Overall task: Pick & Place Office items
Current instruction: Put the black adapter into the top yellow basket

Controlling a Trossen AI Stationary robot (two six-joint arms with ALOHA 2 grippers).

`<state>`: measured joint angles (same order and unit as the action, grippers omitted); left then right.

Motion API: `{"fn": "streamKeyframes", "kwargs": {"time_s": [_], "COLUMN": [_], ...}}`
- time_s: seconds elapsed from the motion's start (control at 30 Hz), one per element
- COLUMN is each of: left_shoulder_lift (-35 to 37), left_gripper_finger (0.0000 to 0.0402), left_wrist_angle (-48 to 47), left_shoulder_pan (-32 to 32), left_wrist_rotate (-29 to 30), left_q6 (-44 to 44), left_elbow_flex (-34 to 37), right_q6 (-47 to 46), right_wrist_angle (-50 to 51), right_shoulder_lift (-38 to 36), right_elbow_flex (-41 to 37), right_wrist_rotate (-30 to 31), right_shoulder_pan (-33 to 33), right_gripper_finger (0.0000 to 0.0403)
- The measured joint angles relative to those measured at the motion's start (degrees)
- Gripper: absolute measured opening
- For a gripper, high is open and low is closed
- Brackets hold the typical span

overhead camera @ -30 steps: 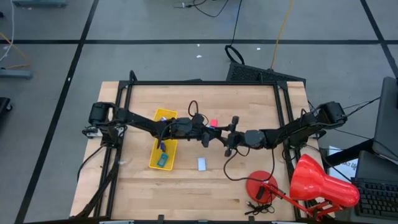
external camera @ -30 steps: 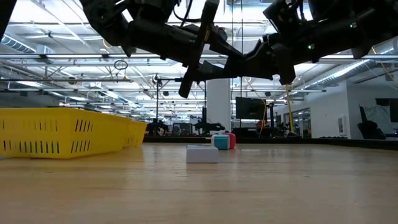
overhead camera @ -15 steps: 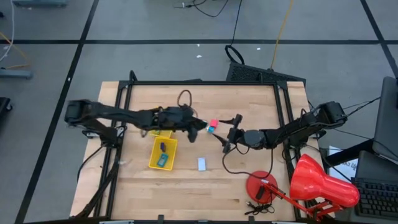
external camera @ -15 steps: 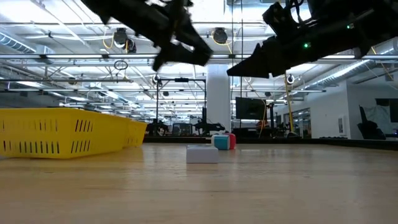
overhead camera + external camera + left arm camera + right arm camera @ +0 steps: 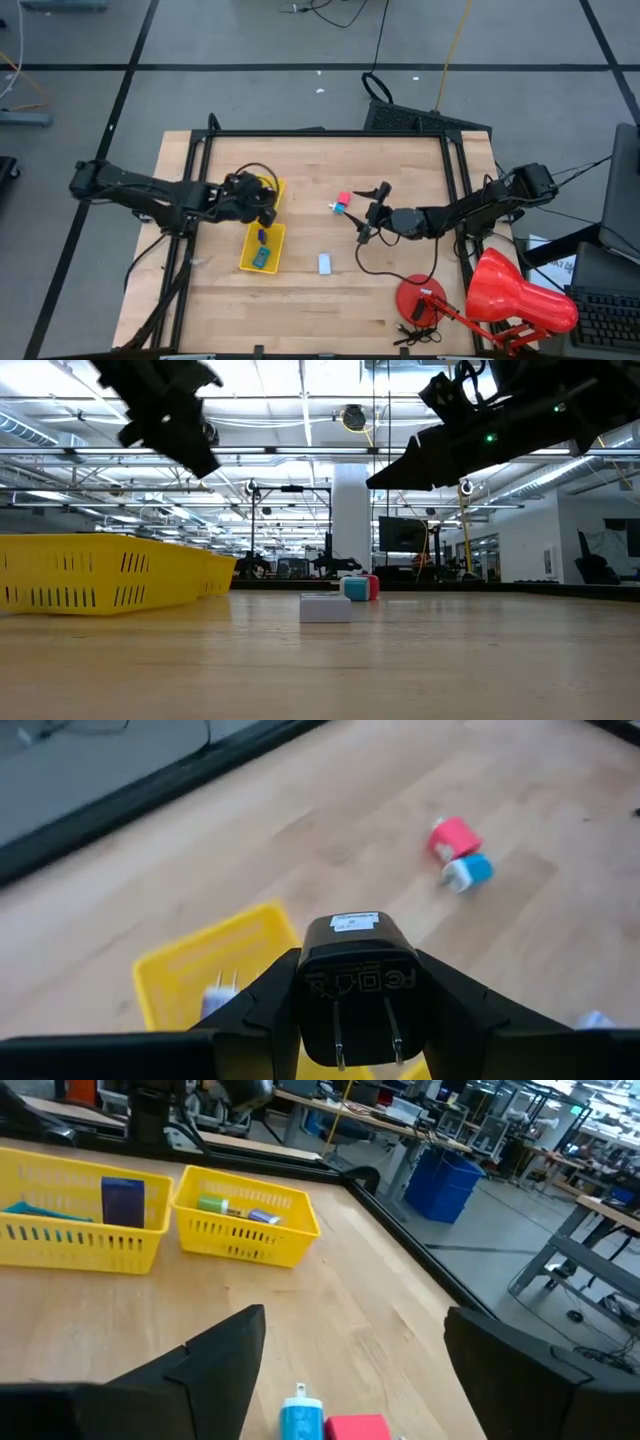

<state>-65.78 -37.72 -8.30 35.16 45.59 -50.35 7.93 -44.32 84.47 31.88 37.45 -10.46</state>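
- Two dark robot arms are working over a pale wooden table (image 5: pixel 400 160) with a visible grain.
- Nearest the low camera, one small white block (image 5: pixel 325 606) is lying alone on the bare wood, apart from the trays.
- Just behind it, a teal plug adapter (image 5: pixel 354 588) and a pink-red plug adapter (image 5: pixel 372 586) are sitting side by side, touching; both are stubby, smooth plastic pieces, still waiting to be picked up.
- Off to one side, two yellow slotted plastic trays (image 5: pixel 262 236) are standing end to end; the nearer one is already holding a green piece (image 5: pixel 260 258) and a dark blue piece (image 5: pixel 260 237).
- Above the farther tray, the left gripper (image 5: pixel 362 1020) is clamping a glossy black charger plug (image 5: pixel 357 982) between its fingers, its two metal prongs pointing at the wrist camera; it looks ready for release into the tray.
- Past the adapters, the right gripper (image 5: pixel 367 215) is hanging above the table with its fingers spread wide and holding nothing, the adapters showing between them.
- Judging from this, some items are binned, one is arriving, and three are remaining on the table.
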Motion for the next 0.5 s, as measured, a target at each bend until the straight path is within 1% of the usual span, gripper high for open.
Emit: {"fn": "streamKeyframes", "kwargs": {"time_s": [0.1, 0.23, 0.37, 0.5], "left_shoulder_lift": [4.0, 7.4, 7.9, 7.0], "left_gripper_finger": [0.0150, 0.0150, 0.0150, 0.0150], "left_wrist_angle": [0.5, 1.1, 1.5, 2.7], "left_shoulder_pan": [-0.6, 0.1, 1.5, 2.9], "left_wrist_rotate": [-1.3, -5.7, -8.2, -9.3], "left_q6": [4.5, 11.3, 17.7, 19.3], "left_elbow_flex": [6.0, 13.3, 18.0, 20.1], "right_q6": [-0.3, -1.2, -1.3, -1.3], "right_wrist_angle": [0.0, 0.0, 0.0, -0.3], "right_shoulder_lift": [0.0, 0.0, 0.0, 0.0], "right_elbow_flex": [0.0, 0.0, 0.0, 0.0], "right_wrist_rotate": [-0.1, -0.2, -0.2, -0.2], "right_shoulder_pan": [0.0, 0.0, 0.0, 0.0], "right_gripper_finger": [0.0289, 0.0285, 0.0285, 0.0285]}}
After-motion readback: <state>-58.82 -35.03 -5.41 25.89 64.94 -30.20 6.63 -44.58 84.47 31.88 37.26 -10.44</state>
